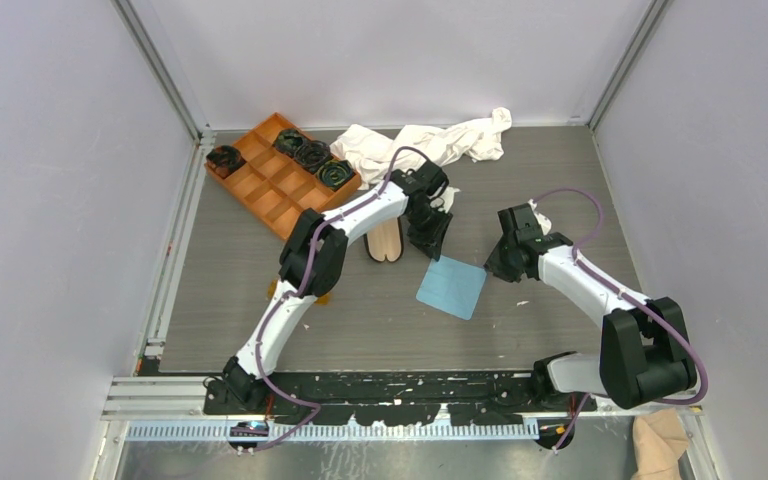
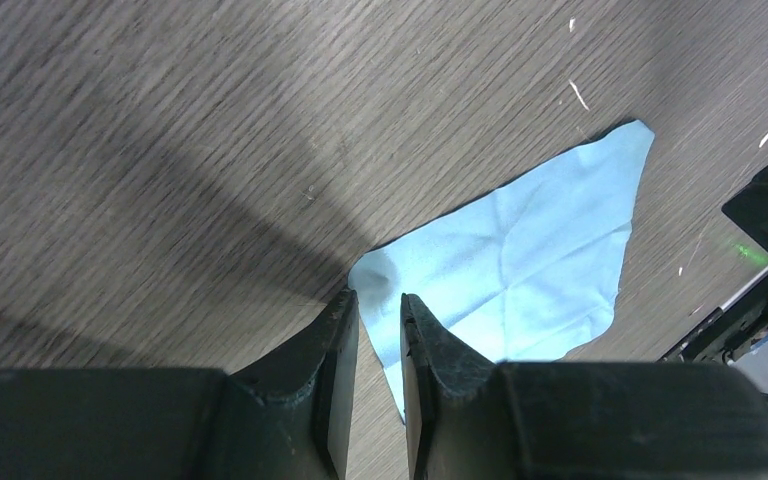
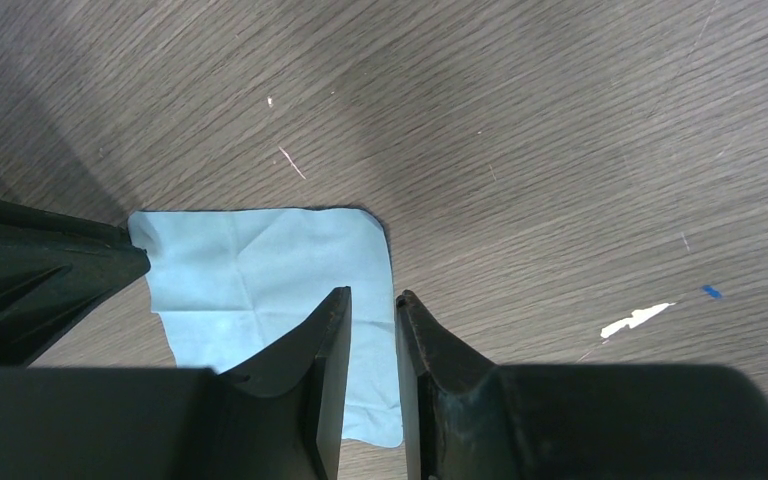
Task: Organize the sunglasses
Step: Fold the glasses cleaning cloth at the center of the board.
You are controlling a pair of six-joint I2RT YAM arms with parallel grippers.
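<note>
Seen from above, the left gripper (image 2: pixel 375 298) hangs near the middle of the table (image 1: pixel 250 330), tips down at the 11 o'clock corner of the light blue cloth (image 1: pixel 452 287), which lies flat apart from that corner. In its wrist view the 2 fingers stand a slim gap apart with blue fabric showing through the gap. The corner puckers up just ahead of the tips, and nothing looks clamped, though whether the tips touch the fabric I cannot tell. The right gripper (image 3: pixel 372 293) sits at the cloth's 2 o'clock corner. Its jaws are also narrowly parted, straddling the cloth's edge and holding nothing. At 9 o'clock of the left gripper, just beside it, lies the glasses case (image 1: pixel 385 242), beige lining up and partly covered by the arm. The sunglasses (image 1: pixel 321 298) are at 8 o'clock of the case, mostly hidden beneath the left arm's elbow (image 1: pixel 310 255). Only amber slivers show at either side of it, well apart from both grippers. An orange compartment tray (image 1: pixel 260 185) sits at 10 o'clock of the table with dark coiled items (image 1: pixel 312 155) in its far cells. A crumpled white cloth (image 1: pixel 430 140) lies at 12 o'clock.
</note>
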